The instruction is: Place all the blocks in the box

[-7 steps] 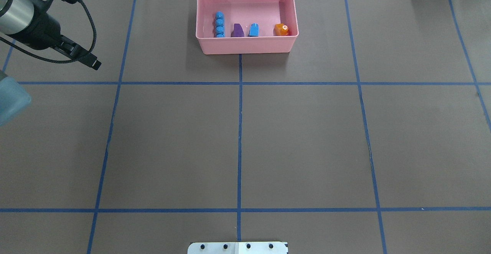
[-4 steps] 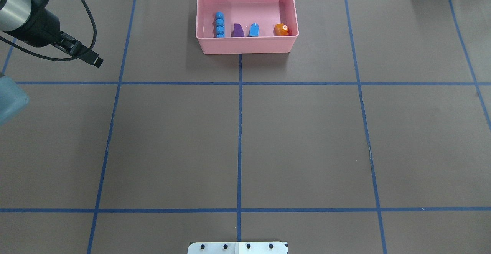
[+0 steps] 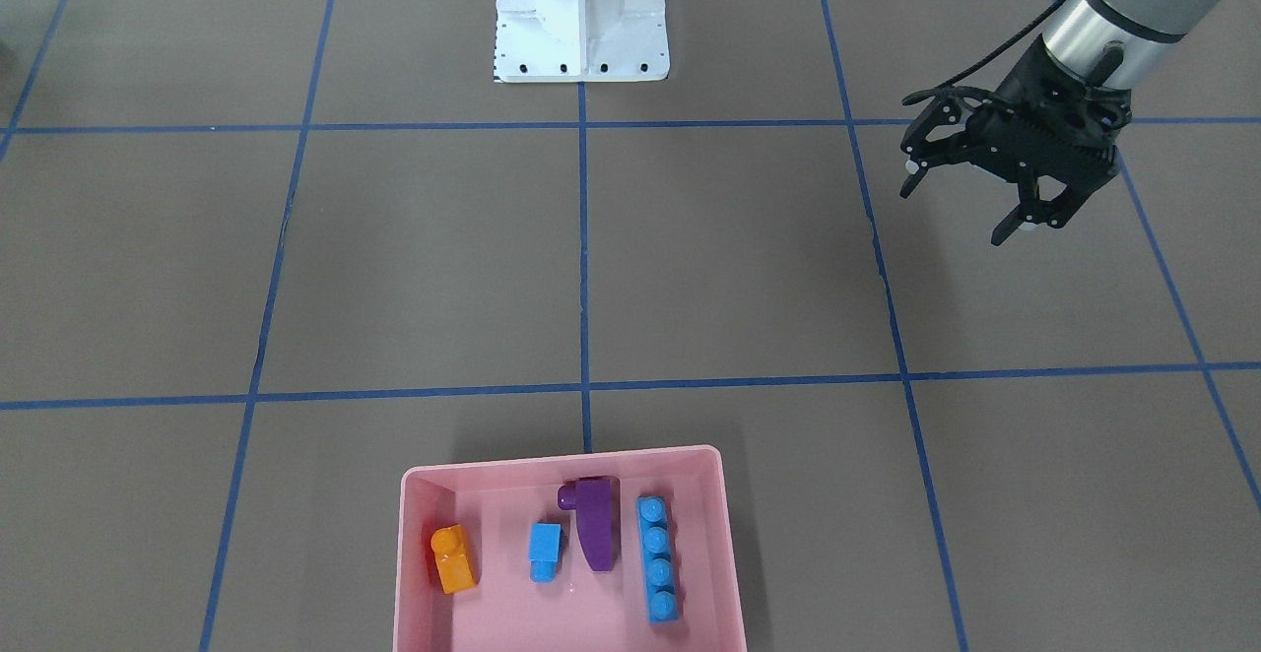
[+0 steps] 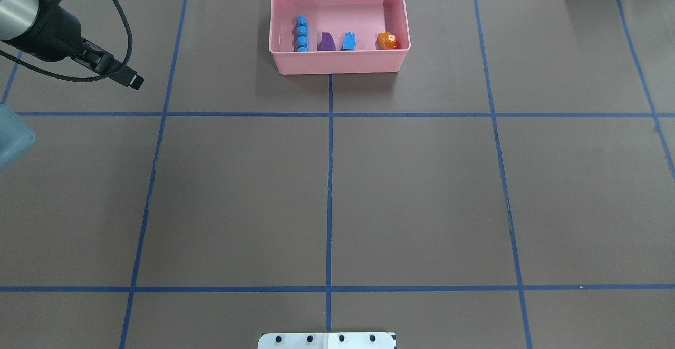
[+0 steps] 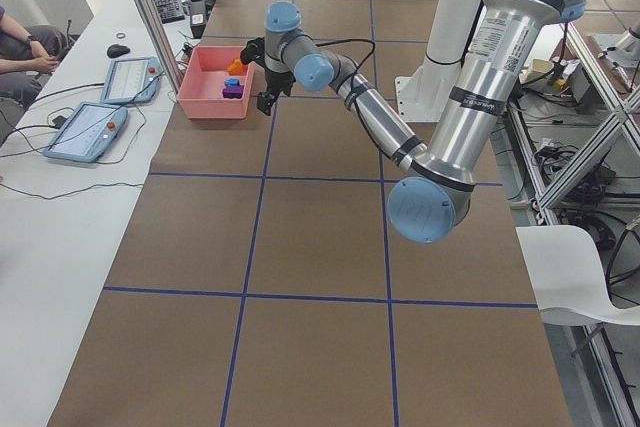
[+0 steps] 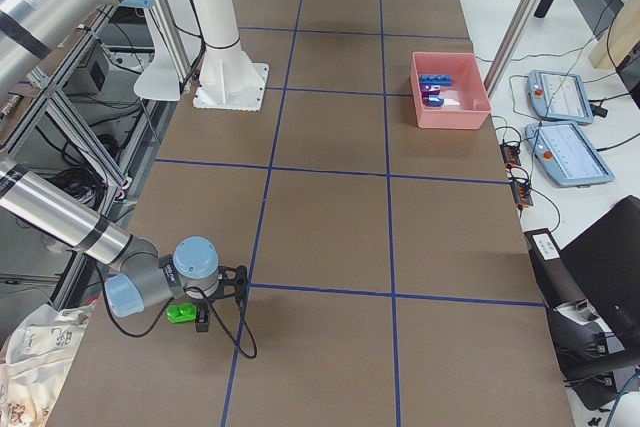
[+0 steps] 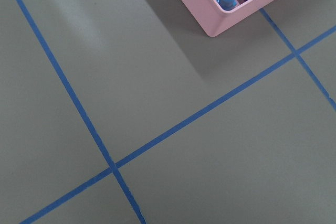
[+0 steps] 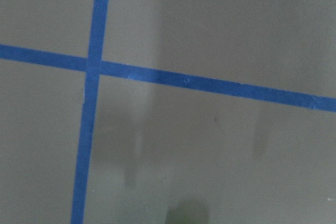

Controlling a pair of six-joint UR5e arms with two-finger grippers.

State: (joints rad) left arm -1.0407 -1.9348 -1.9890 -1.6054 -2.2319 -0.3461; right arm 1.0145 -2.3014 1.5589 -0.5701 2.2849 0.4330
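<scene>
The pink box [image 3: 562,457] stands at the table's far side from the robot, also seen in the overhead view [image 4: 337,63]. Inside it lie an orange block [image 3: 453,558], a small blue block [image 3: 544,544], a purple block [image 3: 594,529] and a long blue block [image 3: 658,558]. My left gripper [image 3: 954,211] hangs open and empty, well off to the box's side. A green block [image 6: 180,313] sits at the table's near end in the exterior right view, right beside my right gripper [image 6: 205,315]. That gripper is open.
The white robot base [image 3: 581,22] stands at the table's edge. Blue tape lines cross the brown table cover. Two teach pendants [image 6: 565,137] lie on a side table behind the box, where a person [image 5: 20,47] sits.
My left gripper has drifted slightly away from the robot and a little toward the box. The blocks in the box have not moved.
</scene>
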